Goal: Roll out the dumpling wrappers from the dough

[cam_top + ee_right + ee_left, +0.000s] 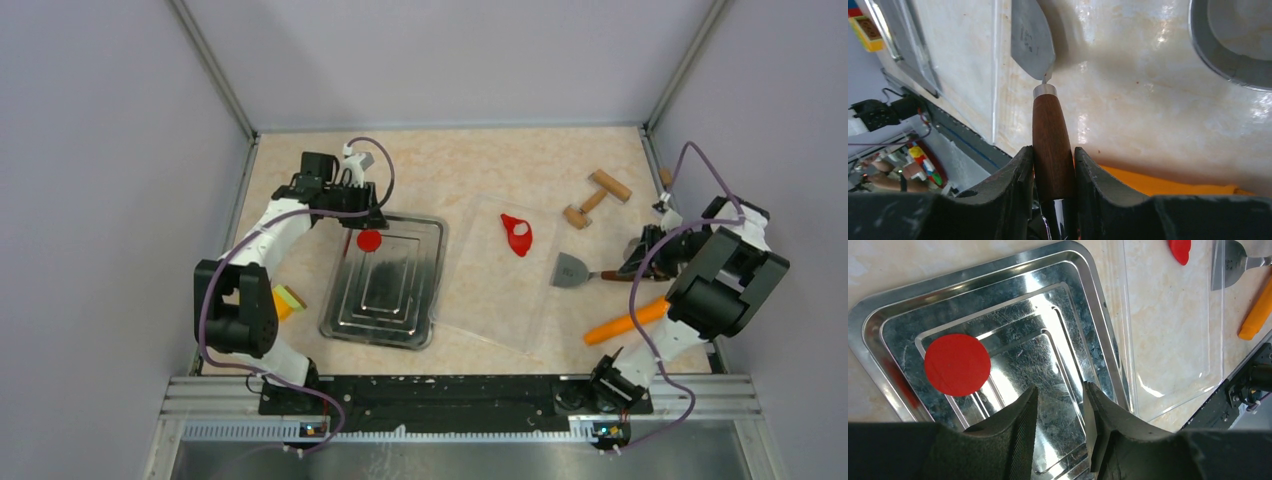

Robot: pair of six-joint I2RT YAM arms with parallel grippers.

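Observation:
A flat, round red dumpling wrapper (369, 240) (957, 364) lies at the far end of the metal tray (385, 305) (878, 315). My left gripper (362, 215) (1061, 386) hovers over the tray just beside the wrapper, open, with only tray metal between its fingers. The dough (518, 235) (1180, 249), an irregular red piece with a round hole, rests on the clear plastic sheet (490, 300). My right gripper (640, 262) (1053, 148) is shut on the brown wooden handle (1048, 120) of a spatula whose metal blade (570, 270) (1031, 37) lies at the sheet's right edge.
A wooden rolling pin (597, 198) lies at the back right. An orange rolling pin lies near the right arm's base. A small yellow block (288, 298) sits left of the tray. Grey walls enclose the table on three sides.

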